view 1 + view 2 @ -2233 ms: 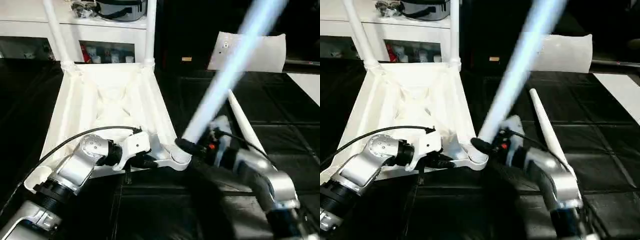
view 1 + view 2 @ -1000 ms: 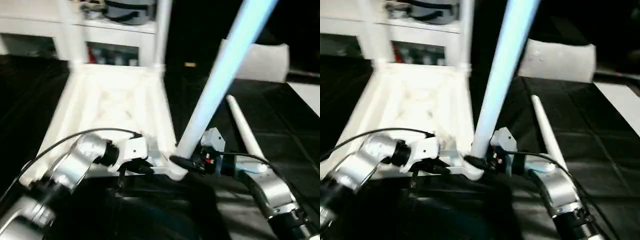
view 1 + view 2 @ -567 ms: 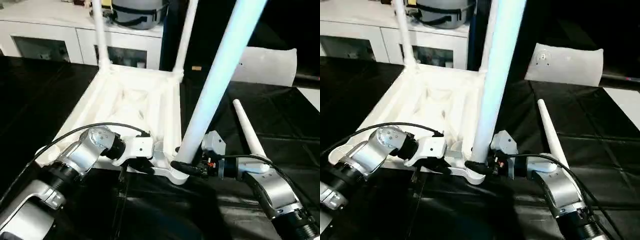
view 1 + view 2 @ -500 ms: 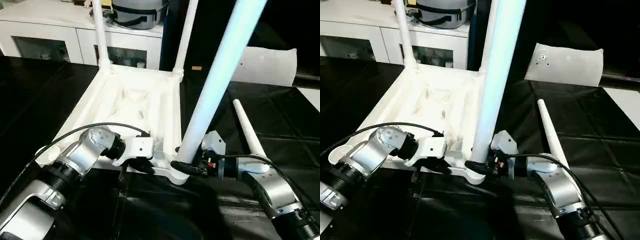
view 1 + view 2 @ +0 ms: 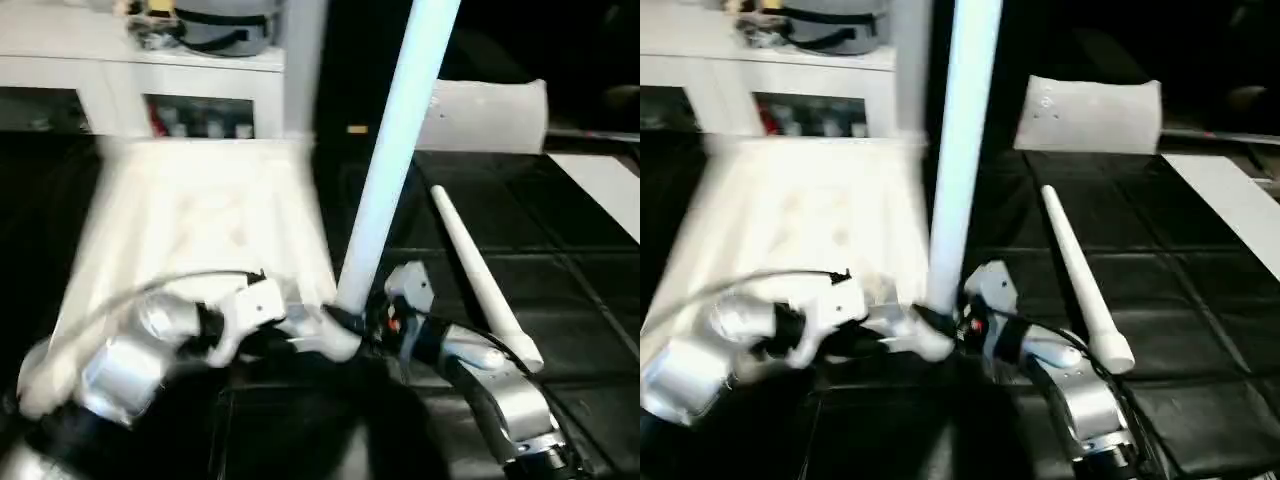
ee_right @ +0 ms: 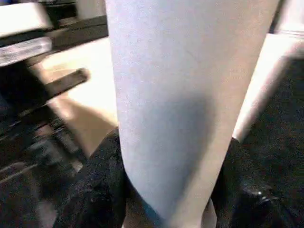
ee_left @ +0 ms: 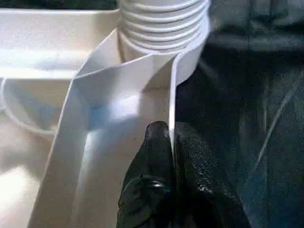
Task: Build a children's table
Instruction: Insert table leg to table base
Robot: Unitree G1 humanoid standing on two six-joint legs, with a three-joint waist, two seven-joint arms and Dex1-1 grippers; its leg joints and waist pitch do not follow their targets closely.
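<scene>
The white tabletop [image 5: 200, 215] lies upside down on the black mat, ribbed side up. My left gripper [image 7: 171, 130] is shut on a thin rim wall of the tabletop, right beside the threaded corner socket [image 7: 161, 23]. A long white leg [image 5: 385, 170] stands in that near right corner, leaning slightly right. My right gripper [image 5: 345, 318] is shut around its base, with black fingers [image 6: 97, 183] on both sides of it. Another leg [image 5: 480, 280] lies loose on the mat to the right. A further leg [image 5: 303, 60] stands at the far right corner.
White cabinets [image 5: 150, 70] run along the back, with a grey pot [image 5: 220, 25] on top. A flat white bag [image 5: 490, 115] lies at the back right, and a white sheet [image 5: 600, 185] at the right edge. A black cable arcs over my left forearm [image 5: 130, 370].
The held leg has swung from a strong rightward lean to nearly upright over the corner socket. The whole picture has shifted with the camera. Both grips are unchanged.
</scene>
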